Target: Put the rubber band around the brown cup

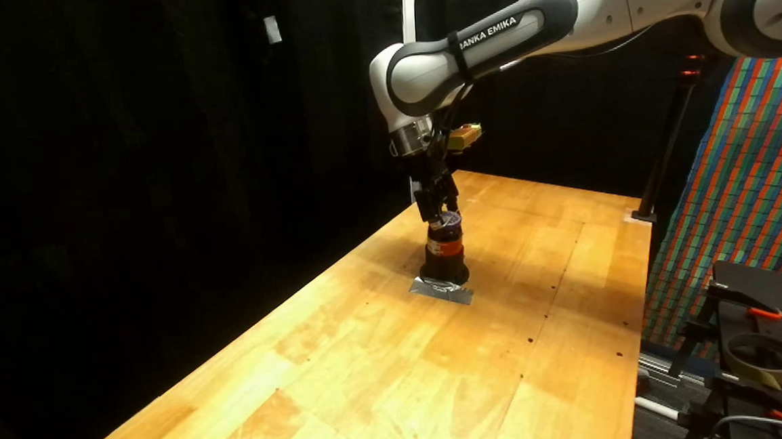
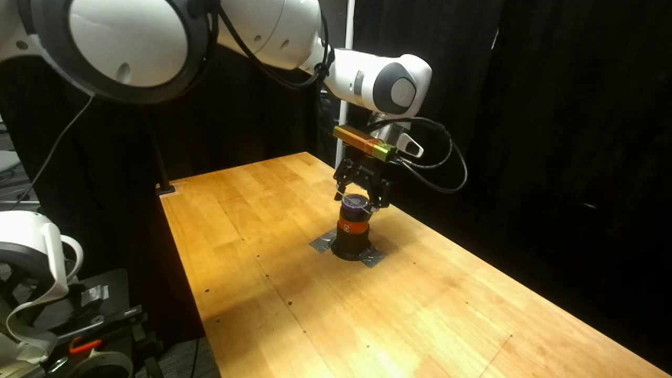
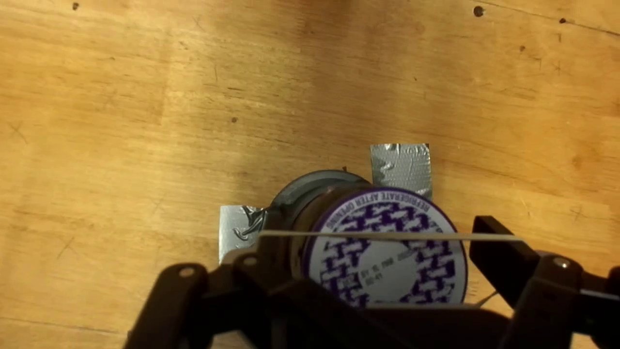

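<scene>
The rubber band (image 3: 387, 236) is held stretched across the wide-spread hand (image 2: 357, 201), above the upright cup (image 2: 354, 226). In the wrist view the lid (image 3: 391, 264) is crossed, not ringed (contact cannot be told); centring on the cup's axis seems needed.

"RANKA EMIKA" on arm (image 1: 528, 26), "REFRIGERATE AFTER OPENING" on cup lid (image 3: 386, 252) (centre print (image 3: 386, 271) blurred)

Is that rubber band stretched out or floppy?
Stretched out: in the wrist view, the rubber band runs straight across the open pincer, over the brown cup.
</scene>
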Controlling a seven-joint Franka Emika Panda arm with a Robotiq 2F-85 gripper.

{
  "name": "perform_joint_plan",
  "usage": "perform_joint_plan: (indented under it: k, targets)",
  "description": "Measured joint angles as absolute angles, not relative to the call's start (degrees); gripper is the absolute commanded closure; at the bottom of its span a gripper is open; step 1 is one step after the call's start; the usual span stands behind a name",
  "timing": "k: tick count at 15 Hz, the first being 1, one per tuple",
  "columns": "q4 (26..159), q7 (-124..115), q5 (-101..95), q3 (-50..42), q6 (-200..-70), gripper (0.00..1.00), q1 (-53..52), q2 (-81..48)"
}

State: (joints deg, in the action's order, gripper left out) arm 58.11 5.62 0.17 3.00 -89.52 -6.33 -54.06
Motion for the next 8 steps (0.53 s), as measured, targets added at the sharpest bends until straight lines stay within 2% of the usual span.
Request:
perform_joint_plan:
  k: [8]
  targets:
    - [73.95,5.85,-0.19,3.01,-99.76,0.0,-6.33,-44.98]
